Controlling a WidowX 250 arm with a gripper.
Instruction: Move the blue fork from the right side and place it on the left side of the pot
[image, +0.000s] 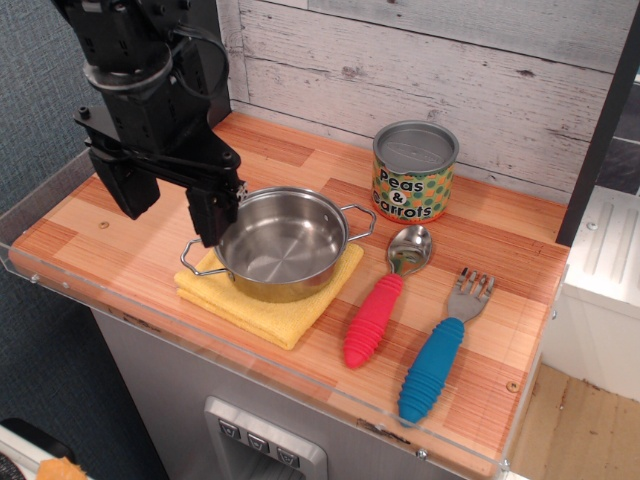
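A whitewashed plank wall backs a small wood-patterned bench (480, 250) edged with clear acrylic, set in what looks like a toy kitchen. The end effector (172, 200) hangs low over the bench's left part, its two black fingers spread apart with nothing between them, so it is released and empty. Just beside it, to its right in the view, sits the pot (284, 243), resting on a folded yellow cloth (270, 305), probably there to keep the pot from sliding. One finger stands very near the pot's left wire handle; I cannot tell whether they touch.

The blue fork (443, 345) lies flat well away from the end effector, on the far side of the pot, near the bench's front right edge, tines pointing toward the wall. Between it and the pot lies a pink-handled spoon (385, 295), roughly parallel to the fork. A Peas & Carrots can (414, 172) stands upright behind the spoon.

The fork appears untouched, so the task looks to be at its start; the arm must cross over the pot and spoon to reach the ribbed handle.
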